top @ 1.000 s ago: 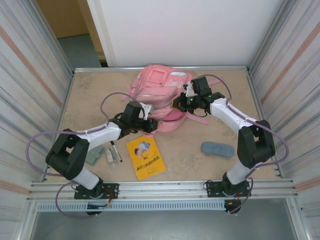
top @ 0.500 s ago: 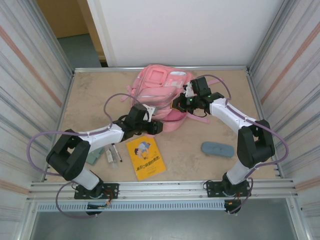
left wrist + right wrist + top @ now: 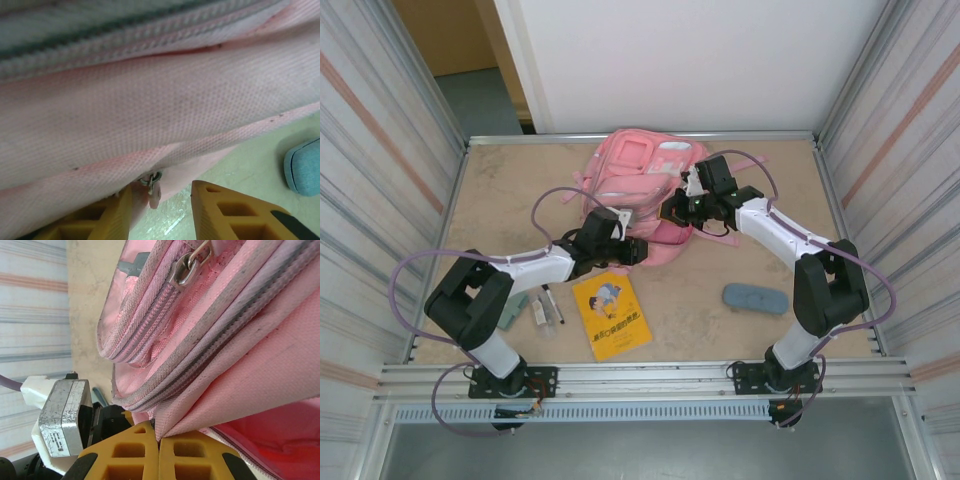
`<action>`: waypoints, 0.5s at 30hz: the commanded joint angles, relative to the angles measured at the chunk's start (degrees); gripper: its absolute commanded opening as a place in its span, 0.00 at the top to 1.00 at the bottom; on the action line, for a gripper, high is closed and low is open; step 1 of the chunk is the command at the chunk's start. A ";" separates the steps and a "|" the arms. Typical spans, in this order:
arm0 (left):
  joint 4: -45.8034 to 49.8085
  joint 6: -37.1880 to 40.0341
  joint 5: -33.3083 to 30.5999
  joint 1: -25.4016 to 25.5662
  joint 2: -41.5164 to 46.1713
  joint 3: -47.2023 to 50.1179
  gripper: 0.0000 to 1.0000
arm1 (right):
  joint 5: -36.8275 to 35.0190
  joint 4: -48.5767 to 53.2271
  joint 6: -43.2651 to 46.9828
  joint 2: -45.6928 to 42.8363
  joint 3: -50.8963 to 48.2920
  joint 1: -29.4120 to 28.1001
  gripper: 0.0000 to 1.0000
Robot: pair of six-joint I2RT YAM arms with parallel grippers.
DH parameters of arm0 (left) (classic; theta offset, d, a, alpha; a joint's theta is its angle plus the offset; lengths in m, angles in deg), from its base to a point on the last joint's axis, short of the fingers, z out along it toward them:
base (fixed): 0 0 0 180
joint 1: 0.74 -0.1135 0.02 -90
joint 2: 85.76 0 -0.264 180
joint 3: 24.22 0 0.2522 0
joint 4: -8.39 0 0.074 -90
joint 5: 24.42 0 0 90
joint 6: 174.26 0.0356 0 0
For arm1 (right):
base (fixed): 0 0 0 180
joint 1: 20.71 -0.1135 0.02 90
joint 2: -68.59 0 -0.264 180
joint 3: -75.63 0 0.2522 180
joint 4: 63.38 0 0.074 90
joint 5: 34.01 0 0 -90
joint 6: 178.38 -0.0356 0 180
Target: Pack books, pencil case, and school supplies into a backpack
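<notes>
1. Pink woven fabric with a fine dimpled weave, ribbed grey zips and white and pale-blue front patches: backpack (image 3: pixel 640 185), lying flat, patches up, at the far middle of the table (image 3: pixel 500 200).
2. Long axis running far to near; near end gaping toward the arms, darker pink lining showing.
3. Right gripper (image 3: pixel 158 440) at that near end, yellow honeycombed fingers pressed together on a fold of the fabric.
4. Left gripper (image 3: pixel 162 200) at the near-left edge, jaws narrowly apart with a small metal zip pull (image 3: pixel 151 182) hanging between them, unclamped.
5. Nearer: thin yellow booklet (image 3: pixel 610 315), flat; to its left a black marker (image 3: pixel 553 303), a pale stick (image 3: pixel 539 312) and a grey-green block (image 3: pixel 512 310).
6. Soft blue-grey pencil case (image 3: pixel 755 298), round-ended, lying crosswise near the right arm, well apart from the backpack.
</notes>
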 commanded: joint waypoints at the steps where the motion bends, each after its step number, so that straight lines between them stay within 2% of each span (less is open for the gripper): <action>1: -4.27 -0.25 1.07 0.26 0.33 -0.31 0.70 | 2.40 -0.98 1.42 -2.65 -0.17 -0.94 1.00; 2: -4.26 -0.24 0.90 0.26 0.14 -0.50 0.77 | 2.33 -0.91 1.38 -2.88 -0.31 -0.94 1.00; 5: -0.52 -0.24 -0.85 0.26 -0.48 -2.15 0.87 | 2.17 -0.91 1.21 -3.24 -0.66 -1.05 1.00; 7: -0.75 -0.40 -2.94 0.17 -0.12 -1.19 0.98 | 2.11 -0.61 1.67 -3.49 -0.61 -0.87 1.00; 10: 0.22 -0.60 -4.66 -0.61 0.83 -0.14 1.00 | 1.07 1.42 3.23 -4.04 -0.73 0.49 1.00; 15: 4.65 1.24 -9.02 -1.91 5.86 2.15 1.00 | -1.98 5.90 7.50 -3.79 -0.54 6.60 1.00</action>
